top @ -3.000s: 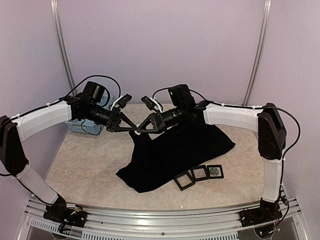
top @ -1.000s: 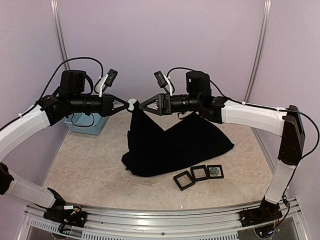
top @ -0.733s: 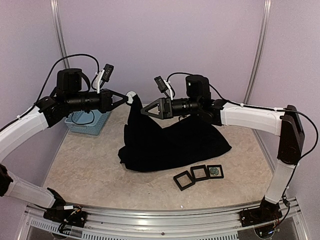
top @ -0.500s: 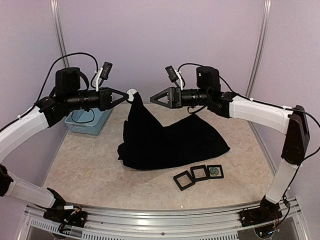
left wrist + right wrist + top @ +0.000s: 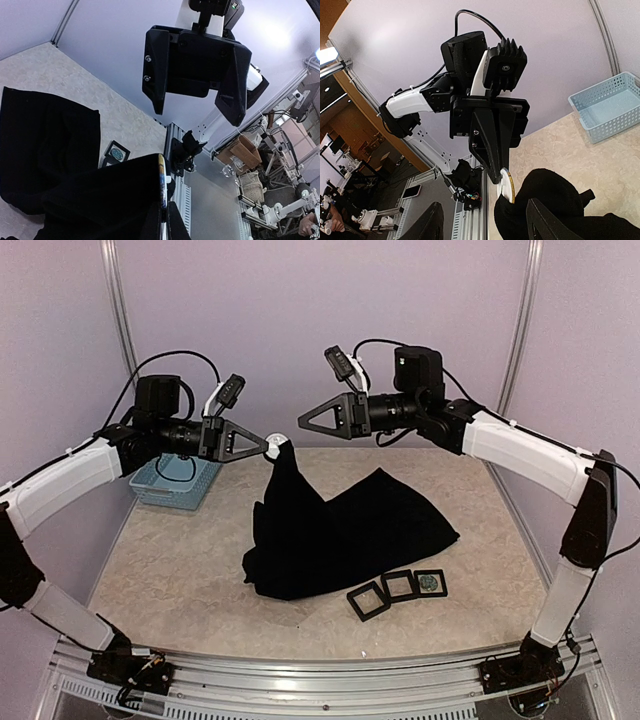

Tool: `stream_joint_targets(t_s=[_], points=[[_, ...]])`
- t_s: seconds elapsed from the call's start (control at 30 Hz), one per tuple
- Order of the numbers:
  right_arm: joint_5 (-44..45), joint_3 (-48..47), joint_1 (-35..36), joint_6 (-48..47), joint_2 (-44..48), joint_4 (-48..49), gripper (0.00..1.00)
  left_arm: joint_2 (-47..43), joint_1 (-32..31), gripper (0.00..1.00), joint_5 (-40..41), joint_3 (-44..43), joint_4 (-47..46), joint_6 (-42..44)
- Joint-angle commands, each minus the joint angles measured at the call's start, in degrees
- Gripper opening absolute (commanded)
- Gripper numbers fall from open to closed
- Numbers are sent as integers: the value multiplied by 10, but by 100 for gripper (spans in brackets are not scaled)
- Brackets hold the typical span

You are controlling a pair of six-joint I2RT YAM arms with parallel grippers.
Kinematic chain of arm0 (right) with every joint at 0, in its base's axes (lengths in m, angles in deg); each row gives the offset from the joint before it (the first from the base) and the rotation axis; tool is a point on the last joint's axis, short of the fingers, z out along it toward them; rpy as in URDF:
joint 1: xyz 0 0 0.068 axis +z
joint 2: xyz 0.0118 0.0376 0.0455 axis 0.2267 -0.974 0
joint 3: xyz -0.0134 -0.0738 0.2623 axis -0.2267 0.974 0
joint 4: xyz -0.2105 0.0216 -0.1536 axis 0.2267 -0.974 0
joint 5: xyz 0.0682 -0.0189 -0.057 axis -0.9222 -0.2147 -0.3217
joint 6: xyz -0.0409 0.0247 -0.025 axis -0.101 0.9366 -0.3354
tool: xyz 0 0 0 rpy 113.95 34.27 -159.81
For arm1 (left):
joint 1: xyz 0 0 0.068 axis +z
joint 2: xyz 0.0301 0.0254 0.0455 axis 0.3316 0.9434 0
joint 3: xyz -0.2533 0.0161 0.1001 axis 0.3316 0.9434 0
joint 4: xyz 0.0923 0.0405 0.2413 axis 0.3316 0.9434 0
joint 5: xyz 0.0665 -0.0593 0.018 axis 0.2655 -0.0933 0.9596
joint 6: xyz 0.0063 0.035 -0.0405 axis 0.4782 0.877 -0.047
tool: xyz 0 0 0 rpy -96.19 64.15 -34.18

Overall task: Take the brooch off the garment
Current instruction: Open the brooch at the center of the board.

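Note:
A round white brooch is pinched at its edge by my left gripper, which is shut on it. The black garment hangs from the brooch in a peak, and its lower part lies heaped on the table. In the left wrist view the brooch shows edge-on, with black garment to its left. My right gripper is open in the air just up and right of the brooch, touching nothing. The right wrist view shows the brooch above the garment, between my open right fingers.
A light-blue basket stands at the back left under the left arm. Three small black square frames lie in front of the garment; the right one holds a greenish disc. The table's metal rail runs along the near edge.
My right gripper has left the brooch and drawn back up and to the right, open. My left gripper has risen with the brooch, and the garment still hangs from it.

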Motion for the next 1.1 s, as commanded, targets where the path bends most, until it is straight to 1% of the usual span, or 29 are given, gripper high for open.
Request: stream_joint_targets(t_s=[0.0,0.3,0.43,0.5,0.57,0.73,0.9,1.07], points=[[-39,20,15,15,-22,5,57,19,-6,0,-84,-27,11,-12],[-60,24,43,33,-61,15,52,38,-17,0,-105,-33,38,-3],[-63,35,45,34,-62,15,42,37,-16,0,-97,-32,37,-3],[-65,47,45,41,-59,34,38,35,-17,0,-92,-30,36,-3],[-70,64,45,54,-54,52,37,34,-15,0,-90,-28,33,-5],[-76,109,45,112,-39,141,34,32,-16,0,-92,-25,34,-6],[-68,117,44,134,-34,170,30,29,-16,0,-94,-24,39,-3],[-71,127,45,165,-32,213,29,28,-17,0,-93,-23,49,3]])
